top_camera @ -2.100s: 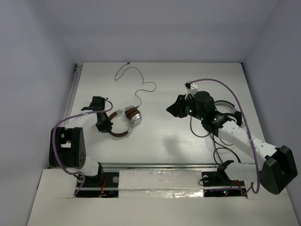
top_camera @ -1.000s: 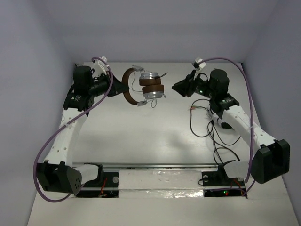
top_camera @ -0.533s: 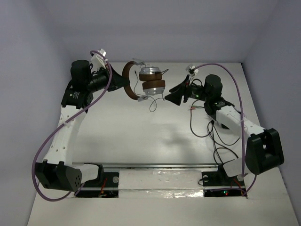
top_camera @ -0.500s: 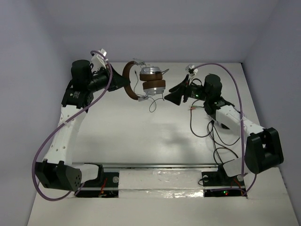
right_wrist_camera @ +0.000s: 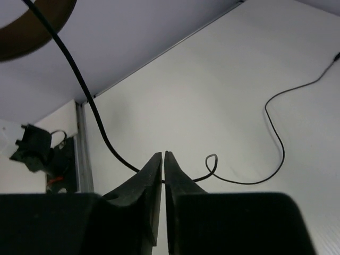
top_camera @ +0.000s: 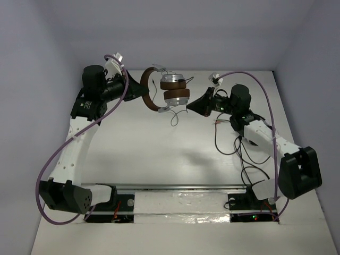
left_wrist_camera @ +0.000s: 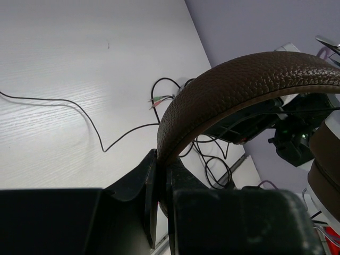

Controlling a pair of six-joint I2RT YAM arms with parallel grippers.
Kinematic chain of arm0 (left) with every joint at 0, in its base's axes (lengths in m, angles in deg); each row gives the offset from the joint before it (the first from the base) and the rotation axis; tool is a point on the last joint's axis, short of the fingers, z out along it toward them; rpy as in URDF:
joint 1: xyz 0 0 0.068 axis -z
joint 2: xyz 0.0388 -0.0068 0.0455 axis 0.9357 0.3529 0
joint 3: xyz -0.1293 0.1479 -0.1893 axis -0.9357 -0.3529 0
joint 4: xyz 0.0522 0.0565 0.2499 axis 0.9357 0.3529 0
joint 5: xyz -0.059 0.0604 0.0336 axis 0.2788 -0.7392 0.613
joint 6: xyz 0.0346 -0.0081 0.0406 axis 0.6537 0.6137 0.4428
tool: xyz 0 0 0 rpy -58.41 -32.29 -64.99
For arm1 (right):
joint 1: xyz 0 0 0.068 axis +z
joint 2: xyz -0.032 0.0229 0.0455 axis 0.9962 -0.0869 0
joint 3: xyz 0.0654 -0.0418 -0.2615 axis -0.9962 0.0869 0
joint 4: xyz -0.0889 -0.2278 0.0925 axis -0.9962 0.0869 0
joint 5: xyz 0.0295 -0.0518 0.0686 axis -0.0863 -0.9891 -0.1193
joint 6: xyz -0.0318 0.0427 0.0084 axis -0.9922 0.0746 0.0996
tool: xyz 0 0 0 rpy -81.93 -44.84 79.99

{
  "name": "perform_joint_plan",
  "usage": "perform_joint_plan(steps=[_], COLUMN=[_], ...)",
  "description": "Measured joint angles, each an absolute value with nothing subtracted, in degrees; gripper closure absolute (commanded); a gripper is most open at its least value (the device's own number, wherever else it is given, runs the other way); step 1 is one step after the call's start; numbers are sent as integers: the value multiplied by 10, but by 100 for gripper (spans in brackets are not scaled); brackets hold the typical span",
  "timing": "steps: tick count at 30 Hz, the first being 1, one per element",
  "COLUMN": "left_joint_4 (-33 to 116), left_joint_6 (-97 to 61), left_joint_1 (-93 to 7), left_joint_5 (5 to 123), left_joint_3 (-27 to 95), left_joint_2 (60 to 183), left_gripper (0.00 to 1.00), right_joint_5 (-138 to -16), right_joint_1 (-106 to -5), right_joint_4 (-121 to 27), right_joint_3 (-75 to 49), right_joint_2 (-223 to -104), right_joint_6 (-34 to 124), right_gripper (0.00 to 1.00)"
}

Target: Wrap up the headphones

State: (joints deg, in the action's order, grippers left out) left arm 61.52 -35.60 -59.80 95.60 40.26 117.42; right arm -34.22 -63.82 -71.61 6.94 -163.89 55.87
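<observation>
While the left gripper point(top_camera: 138, 90) clamps the headband point(left_wrist_camera: 239, 85), the headphones point(top_camera: 171, 91) hang above the table's point(top_camera: 159, 154) far side. Beside the cups point(top_camera: 176, 98), right gripper point(top_camera: 199, 106) is shut near the thin cable point(right_wrist_camera: 94, 111). Judgement: hold tension, lay turns evenly round cups.

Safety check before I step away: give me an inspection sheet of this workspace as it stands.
Surface: white table, silver tape along its near edge.
Job's things: headphones held above the table by their brown headband; thin black cable hangs from them.
Clutter: loose black cable on the table by the right arm.
Grippers: left pincer shut on the headband; right pincer shut on nothing.
Cables: purple cable looping along each arm.
Surroundings: plain pale walls; nothing else seen.
</observation>
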Motion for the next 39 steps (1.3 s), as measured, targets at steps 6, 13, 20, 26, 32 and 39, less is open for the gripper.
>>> perform_joint_plan(steps=[6, 13, 20, 26, 32, 39], left_joint_4=[616, 615, 615, 604, 562, 477], left_joint_6=[-356, -366, -376, -388, -422, -497], left_joint_1=[-598, -598, -598, -598, -597, -585], left_joint_5=[943, 944, 949, 955, 961, 921], left_joint_3=[406, 406, 406, 404, 393, 339], left_joint_2=[1175, 1182, 1182, 1183, 1183, 1184], left_gripper=[100, 100, 100, 100, 100, 100], right_joint_5=[-435, -401, -352, -343, -339, -349], right_joint_1=[-638, -639, -631, -626, -602, -540], right_joint_4=[-693, -696, -704, -799, -903, -1002], right_joint_3=[88, 111, 95, 76, 47, 66], right_joint_2=[-1560, -1530, -1646, -1727, -1772, -1801], right_joint_6=[558, 550, 559, 626, 689, 767], right_gripper=[28, 23, 22, 31, 75, 94])
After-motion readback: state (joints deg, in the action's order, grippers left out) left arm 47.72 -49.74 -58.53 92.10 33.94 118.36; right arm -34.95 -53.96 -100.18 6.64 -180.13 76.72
